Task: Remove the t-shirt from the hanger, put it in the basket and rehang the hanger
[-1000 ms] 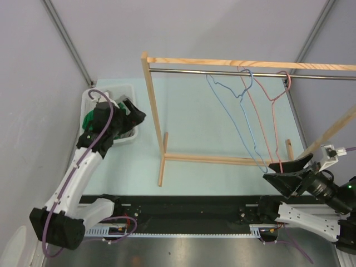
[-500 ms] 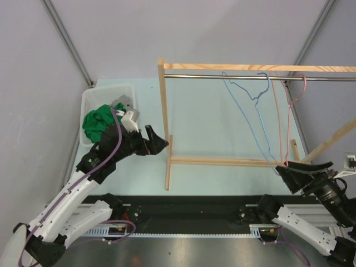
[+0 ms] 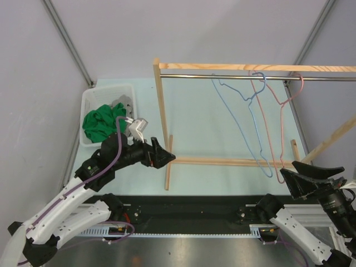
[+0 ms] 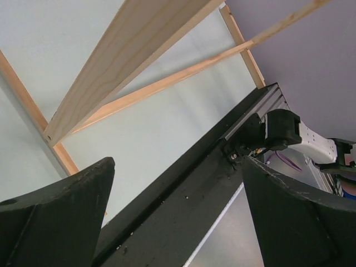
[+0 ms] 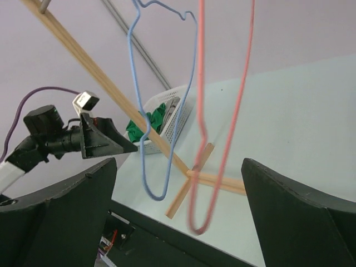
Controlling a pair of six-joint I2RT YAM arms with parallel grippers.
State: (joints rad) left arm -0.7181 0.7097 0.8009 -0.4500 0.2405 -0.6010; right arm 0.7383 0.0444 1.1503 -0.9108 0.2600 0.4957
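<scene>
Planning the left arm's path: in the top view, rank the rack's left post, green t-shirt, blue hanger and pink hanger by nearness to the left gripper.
From the left gripper:
1. rack's left post, beside it
2. green t-shirt, in the basket
3. blue hanger, right of the post
4. pink hanger, farthest right
</scene>
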